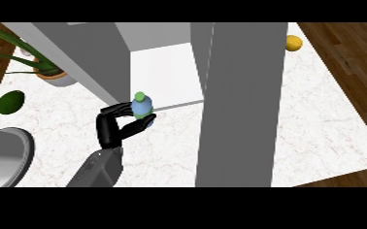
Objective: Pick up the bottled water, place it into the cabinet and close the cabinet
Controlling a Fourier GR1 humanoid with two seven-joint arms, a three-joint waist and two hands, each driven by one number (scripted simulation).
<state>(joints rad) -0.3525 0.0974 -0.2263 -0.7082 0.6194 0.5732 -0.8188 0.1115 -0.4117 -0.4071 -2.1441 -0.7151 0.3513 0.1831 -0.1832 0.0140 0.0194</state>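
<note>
The white marble counter (315,126) carries a grey cabinet (93,53) whose open door (240,106) juts toward the viewer. A potted plant (43,68) stands at the left, a metal bowl (10,155) at the lower left edge. The left hand (114,126) curls round the bottled water (141,106) — upright, green cap up — at the cabinet's opening. Smaller still: 1 avocado (10,102), 1 lemon (293,42).

Even, bright, flat light with no glare; the cabinet (161,65) interior looks palest, its open door (240,106) a duller grey.
</note>
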